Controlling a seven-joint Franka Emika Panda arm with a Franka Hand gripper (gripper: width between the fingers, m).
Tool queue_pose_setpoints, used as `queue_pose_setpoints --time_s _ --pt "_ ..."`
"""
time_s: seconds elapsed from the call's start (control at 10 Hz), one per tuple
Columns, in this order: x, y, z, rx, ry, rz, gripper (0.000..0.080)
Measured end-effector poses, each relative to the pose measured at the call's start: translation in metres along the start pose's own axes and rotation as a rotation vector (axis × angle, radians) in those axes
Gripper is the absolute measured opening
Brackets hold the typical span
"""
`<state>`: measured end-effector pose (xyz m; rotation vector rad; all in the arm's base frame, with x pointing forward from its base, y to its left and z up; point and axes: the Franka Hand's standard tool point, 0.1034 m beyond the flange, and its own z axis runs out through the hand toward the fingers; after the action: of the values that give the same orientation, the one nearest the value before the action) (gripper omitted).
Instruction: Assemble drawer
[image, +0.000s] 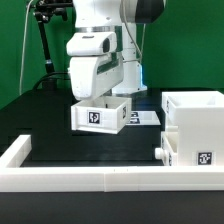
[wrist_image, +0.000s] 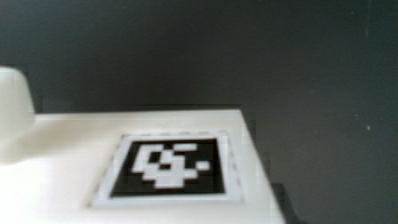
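White plastic tray (image: 101, 114) is directly under the gripper (image: 93, 97), on the exterior view's left of the tall housing (image: 196, 122). The gripper is closed on the tray. A weak grasp could let the tray tilt.

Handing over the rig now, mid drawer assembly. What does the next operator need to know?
Tool: down at the top of a small tray. The fingertips are hidden, but it grips the tray.
Things: that tray is mid-table, tagged side toward the exterior camera, with the marker board just behind it. The housing stands upright at the exterior view's right, by the border wall. A small white part juts from its lower side, possibly the second tray.
Done: nothing certain; this tray is outside the housing.
Left: probably slide this tray into the housing, then check the other.
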<state>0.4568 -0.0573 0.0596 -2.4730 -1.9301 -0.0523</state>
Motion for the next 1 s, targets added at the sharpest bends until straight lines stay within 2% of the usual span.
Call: queue_pose_setpoints --time_s 0.1,0.2,0.3,0.6,1.0 --pt "0.001 0.005 0.000 -0.001 -0.004 -0.102 0.0042" --pt "0.003 0.013 0.000 0.013 -0.006 -0.123 0.0042" --pt "0.010 0.026 0.001 0.017 -0.004 -0.137 0.0042" --pt "0.033 0.052 0.001 0.008 0.001 -0.179 0.0042" --pt "0.029 0.049 0.004 0.017 0.000 -0.176 0.0042"
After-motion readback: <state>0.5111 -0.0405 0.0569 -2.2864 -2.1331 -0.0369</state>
